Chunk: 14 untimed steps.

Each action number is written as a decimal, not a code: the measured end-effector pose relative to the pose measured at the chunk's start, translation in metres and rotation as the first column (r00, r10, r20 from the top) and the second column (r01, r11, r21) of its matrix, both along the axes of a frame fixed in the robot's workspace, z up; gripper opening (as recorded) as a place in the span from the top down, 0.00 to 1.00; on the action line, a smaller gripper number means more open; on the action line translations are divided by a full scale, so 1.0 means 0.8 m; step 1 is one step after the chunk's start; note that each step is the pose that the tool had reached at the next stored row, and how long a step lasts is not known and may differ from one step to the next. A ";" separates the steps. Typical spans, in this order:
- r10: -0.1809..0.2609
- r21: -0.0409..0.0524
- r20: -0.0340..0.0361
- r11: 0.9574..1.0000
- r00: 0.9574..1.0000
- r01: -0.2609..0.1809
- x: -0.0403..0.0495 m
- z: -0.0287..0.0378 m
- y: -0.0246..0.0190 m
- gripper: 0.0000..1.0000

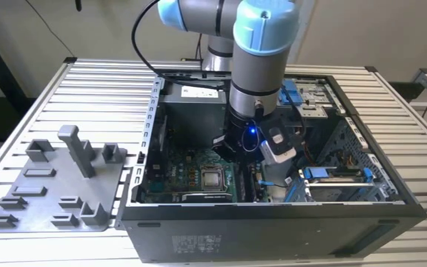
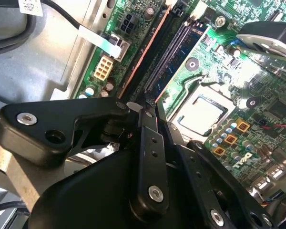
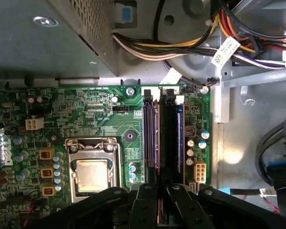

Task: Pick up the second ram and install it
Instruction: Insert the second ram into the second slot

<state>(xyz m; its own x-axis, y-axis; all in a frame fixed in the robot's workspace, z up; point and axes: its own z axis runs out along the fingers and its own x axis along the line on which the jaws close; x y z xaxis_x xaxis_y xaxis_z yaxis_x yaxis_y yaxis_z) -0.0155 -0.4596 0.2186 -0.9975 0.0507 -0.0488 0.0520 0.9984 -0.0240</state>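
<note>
Item: second ram [image 3: 162,157], a thin, flat, long memory stick seen edge-on in both wrist views. Position: upright between the claw's fingers, directly above the black memory slots [image 3: 168,138] on the green motherboard [image 3: 86,119]. The stick's lower edge appears to sit in or right at one slot; whether it is fully seated cannot be told. In the second wrist view the stick [image 2: 148,71] runs in line with the slots toward the board's far edge.

Handling, as a judgement: light, stiff, brittle at the gold contact edge, chips easily damaged by pinching. Best held on the two flat faces near the upper edge, with pressure kept straight down along the slot.

Claw [image 3: 158,200]: dark fingers drawn together, clamped on the stick's faces; in the second wrist view the same claw [image 2: 148,129] shows a narrow central bar and side links closed about it.

Surroundings: filled processor socket [image 3: 93,169] just beside the slots; bundled coloured cables [image 3: 181,47] beyond the board; open computer case [image 1: 273,214] lying on a slatted counter [image 1: 87,94]; arm [image 1: 262,67] reaching down into the case; grey fixture plate [image 1: 58,189] with blocks, well apart at the exterior view's left.
</note>
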 end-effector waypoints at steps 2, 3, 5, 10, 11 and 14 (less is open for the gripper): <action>0.001 0.000 0.003 1.000 1.000 -0.001 0.000 0.0000 0.0000 0.86; 0.002 0.000 0.004 1.000 1.000 -0.002 0.000 0.0000 0.0000 0.86; 0.004 0.000 0.005 1.000 1.000 -0.004 0.000 -0.0001 0.0000 0.86; 0.011 0.000 0.005 1.000 1.000 -0.011 0.000 -0.0009 0.0000 0.86; 0.013 0.000 0.005 1.000 1.000 -0.013 0.000 -0.0009 0.0000 0.86; 0.018 0.001 0.005 1.000 1.000 -0.018 0.000 -0.0012 0.0000 0.86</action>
<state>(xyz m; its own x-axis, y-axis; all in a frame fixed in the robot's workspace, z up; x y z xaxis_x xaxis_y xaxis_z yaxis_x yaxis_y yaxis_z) -0.0156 -0.4596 0.2177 -0.9980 0.0325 -0.0538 0.0337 0.9992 -0.0225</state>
